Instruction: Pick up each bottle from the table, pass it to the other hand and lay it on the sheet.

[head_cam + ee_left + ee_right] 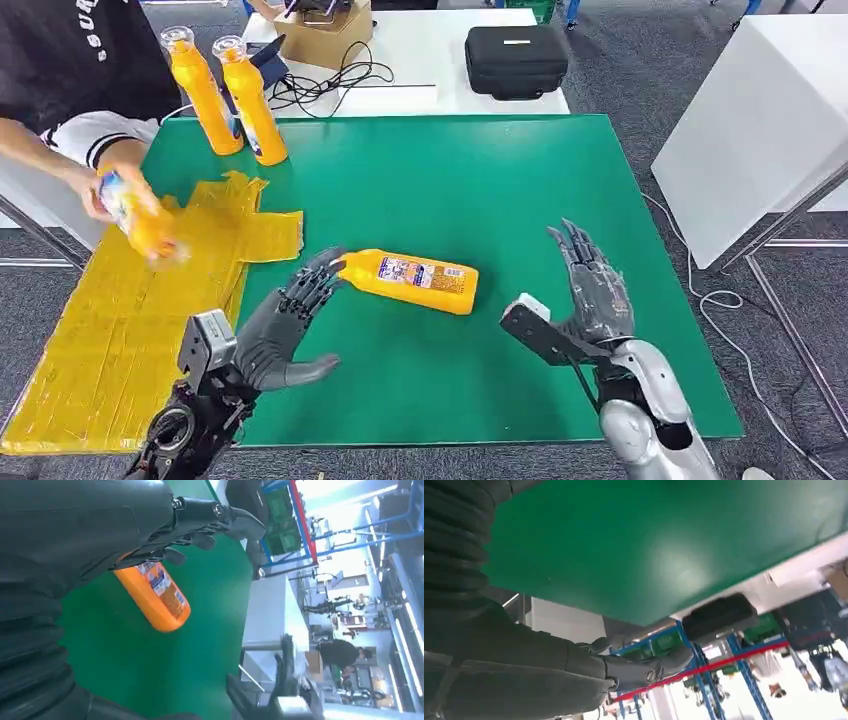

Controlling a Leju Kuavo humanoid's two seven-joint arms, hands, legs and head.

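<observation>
An orange bottle (415, 280) with a printed label lies on its side in the middle of the green table (450, 180). My left hand (285, 325) is spread beside its neck end, fingertips at the cap, holding nothing. In the left wrist view the bottle (157, 597) lies just past the fingers (200, 527). My right hand (595, 290) hovers open to the right of the bottle, apart from it. Two more orange bottles (230, 95) stand upright at the table's far left corner. A yellow sheet (130, 300) covers the left side.
A person at the left holds another orange bottle (135, 215) over the sheet with one hand. Behind the green table, a white table carries a black case (515, 60), a cardboard box (325, 35) and cables. A white panel (745, 120) stands at the right.
</observation>
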